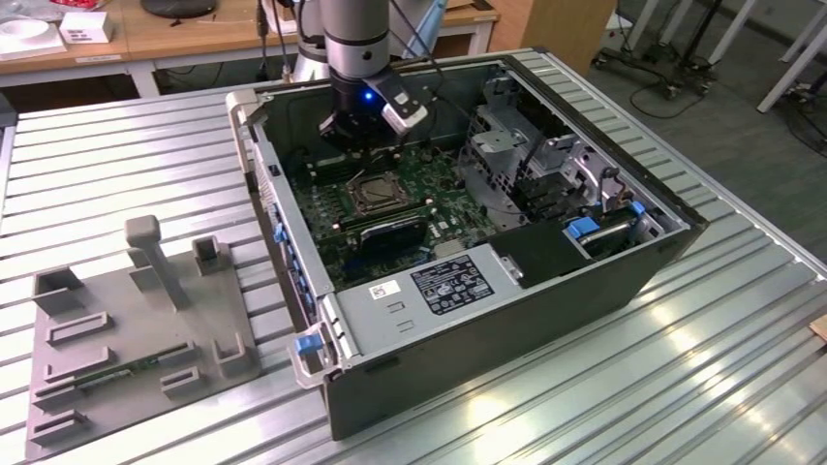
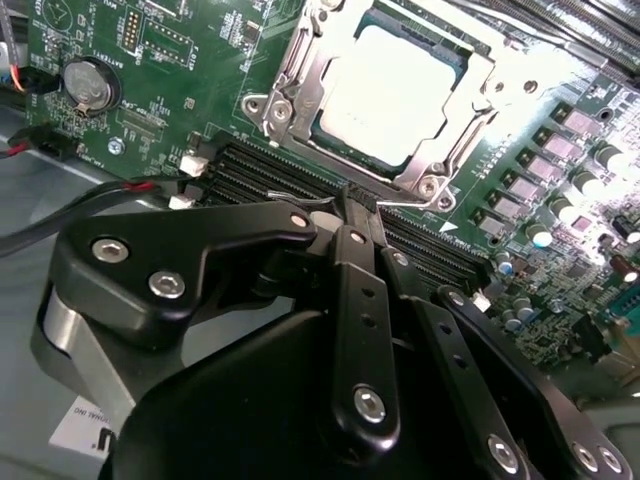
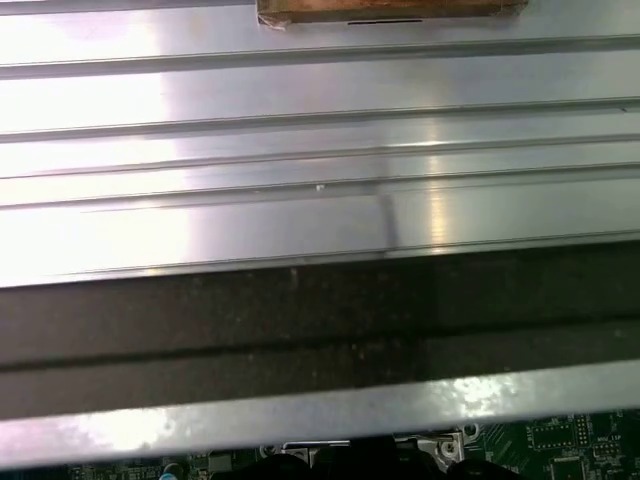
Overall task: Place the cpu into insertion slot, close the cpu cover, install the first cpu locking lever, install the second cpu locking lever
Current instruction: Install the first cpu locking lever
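One arm, one pincer [image 2: 352, 197]. It is down inside the open computer case [image 1: 517, 320], which lies on the ribbed metal counter [image 1: 116, 165].

Second wrist view: the pincer's black tips are drawn together with no gap seen. They sit at one thin wire lever [image 2: 300, 198] that runs along the near edge of the socket. Cannot tell whether the wire is actually pinched.

One cpu [image 2: 395, 85], pale face up, is seated in the socket on the green motherboard [image 2: 170, 60]. One cpu cover [image 2: 290, 75], a silvery frame, lies flat around it, with the chip's face showing through the open middle. A bank of black memory slots [image 2: 260, 170] lies between socket and pincer; count unclear. One coin battery [image 2: 88, 85] is near the board's corner.

Exterior view: one grey box with a white label [image 1: 440, 281] is at the case's near end. One grey fixture tray [image 1: 130, 329] stands on the counter at the exterior view's left, well apart from the case.

First wrist view: one wooden block [image 3: 390, 10] is at the counter's far edge.
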Tool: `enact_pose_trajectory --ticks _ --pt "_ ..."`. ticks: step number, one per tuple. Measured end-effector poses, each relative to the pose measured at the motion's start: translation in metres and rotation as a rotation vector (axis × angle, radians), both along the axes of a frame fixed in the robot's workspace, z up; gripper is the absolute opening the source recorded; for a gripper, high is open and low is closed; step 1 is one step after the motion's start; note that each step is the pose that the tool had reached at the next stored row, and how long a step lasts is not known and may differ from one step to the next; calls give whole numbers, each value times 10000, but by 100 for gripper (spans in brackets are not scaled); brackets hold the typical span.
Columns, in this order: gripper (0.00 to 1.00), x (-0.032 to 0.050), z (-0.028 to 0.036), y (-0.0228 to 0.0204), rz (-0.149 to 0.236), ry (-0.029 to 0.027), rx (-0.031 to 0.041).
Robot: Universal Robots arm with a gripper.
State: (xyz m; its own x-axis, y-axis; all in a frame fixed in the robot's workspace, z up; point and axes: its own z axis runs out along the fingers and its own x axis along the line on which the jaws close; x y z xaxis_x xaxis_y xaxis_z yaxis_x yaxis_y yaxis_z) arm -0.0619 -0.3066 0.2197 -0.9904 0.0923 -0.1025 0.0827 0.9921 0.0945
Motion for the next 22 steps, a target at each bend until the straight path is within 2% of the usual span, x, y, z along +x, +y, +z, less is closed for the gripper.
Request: enact_pose_trajectory --ticks 3,5,13,22 --pt "11 -12 3 0 0 -30 1" --pt "11 -28 2 0 0 -93 1" --pt "11 -83 2 2 1 -281 2" --pt "11 -84 21 2 0 -284 1"
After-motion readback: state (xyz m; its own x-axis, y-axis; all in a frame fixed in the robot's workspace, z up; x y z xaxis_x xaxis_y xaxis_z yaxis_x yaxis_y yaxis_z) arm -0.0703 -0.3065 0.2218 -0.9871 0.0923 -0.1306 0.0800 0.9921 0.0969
